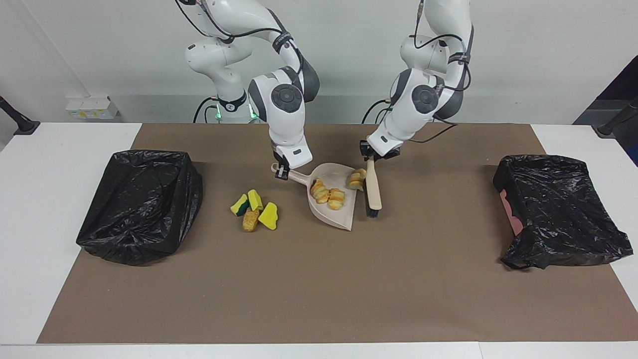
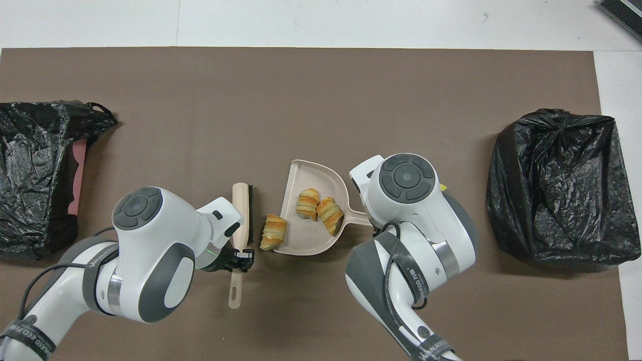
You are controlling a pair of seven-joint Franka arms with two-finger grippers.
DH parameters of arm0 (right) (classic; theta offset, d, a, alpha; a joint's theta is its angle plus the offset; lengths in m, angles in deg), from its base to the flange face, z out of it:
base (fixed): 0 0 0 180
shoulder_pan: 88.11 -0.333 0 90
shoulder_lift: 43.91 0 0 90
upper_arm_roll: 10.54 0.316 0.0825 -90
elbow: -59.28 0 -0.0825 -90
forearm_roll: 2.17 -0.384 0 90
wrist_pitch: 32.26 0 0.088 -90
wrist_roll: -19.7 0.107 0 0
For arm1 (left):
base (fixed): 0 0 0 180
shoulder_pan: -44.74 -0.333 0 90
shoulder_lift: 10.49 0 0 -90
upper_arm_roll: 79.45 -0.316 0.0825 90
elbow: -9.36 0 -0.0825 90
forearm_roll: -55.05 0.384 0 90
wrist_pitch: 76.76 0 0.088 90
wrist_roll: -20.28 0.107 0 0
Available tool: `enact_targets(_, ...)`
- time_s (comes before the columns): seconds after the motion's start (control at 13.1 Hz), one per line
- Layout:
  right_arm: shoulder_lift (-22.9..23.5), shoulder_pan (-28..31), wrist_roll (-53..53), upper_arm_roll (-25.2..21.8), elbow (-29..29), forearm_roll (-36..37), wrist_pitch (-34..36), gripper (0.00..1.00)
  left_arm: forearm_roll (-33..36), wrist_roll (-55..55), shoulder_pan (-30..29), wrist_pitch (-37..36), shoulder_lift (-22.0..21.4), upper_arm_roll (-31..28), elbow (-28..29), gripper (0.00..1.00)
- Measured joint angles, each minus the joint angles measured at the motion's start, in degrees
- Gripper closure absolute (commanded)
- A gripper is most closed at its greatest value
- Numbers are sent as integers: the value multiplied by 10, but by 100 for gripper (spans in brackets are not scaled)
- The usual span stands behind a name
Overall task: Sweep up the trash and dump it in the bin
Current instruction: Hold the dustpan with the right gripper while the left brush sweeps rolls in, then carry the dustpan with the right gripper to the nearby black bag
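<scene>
1. So, our right gripper [image 1: 282, 172] is pinched tight on the handle of the beige dustpan [image 1: 344, 219], which sits on the brown mat [image 1: 319, 279] about mid-table.
2. Our left gripper [image 1: 371, 155] is clamped on the handle of the black-bristled brush [image 1: 374, 192], which lies just beside the dustpan's open edge, toward the left arm's end.
3. Two croissant pieces [image 1: 328, 195] sit inside the dustpan, touching each other.
4. We see the third croissant piece [image 1: 357, 178] right at the pan's open edge, between the pan and the brush; whether it's fully in, we can't tell.
5. The yellow sponge wedges [image 1: 255, 205] and the brown nugget [image 1: 250, 220] are bunched on the mat beside the dustpan, toward the right arm's end.
6. We've got a black-bagged bin [image 1: 142, 204] at the right arm's end and another black-bagged bin [image 1: 556, 209] at the left arm's end, both well apart from the trash.
</scene>
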Motion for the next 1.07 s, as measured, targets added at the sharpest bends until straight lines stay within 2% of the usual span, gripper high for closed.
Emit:
enact_targets(0.15, 0, 0, 0, 0, 3, 0, -1, 100, 0, 0, 22, 21, 1, 5, 8, 100)
enact_targets(0.31, 0, 1, 0, -1, 11, 0, -10, 100, -7, -10, 70, 64, 6, 9, 9, 100)
enact_targets(0.53, 0, 0, 1, -1, 22, 0, -21, 100, -48, -17, 111, 100, 13, 12, 4, 100)
enact_targets(0.84, 0, 0, 1, -1, 23, 0, -22, 100, -57, -18, 109, 101, 15, 3, -2, 100)
enact_targets(1.07, 0, 1, 2, -1, 22, 0, -22, 100, -58, -19, 82, 86, 11, -2, -21, 100)
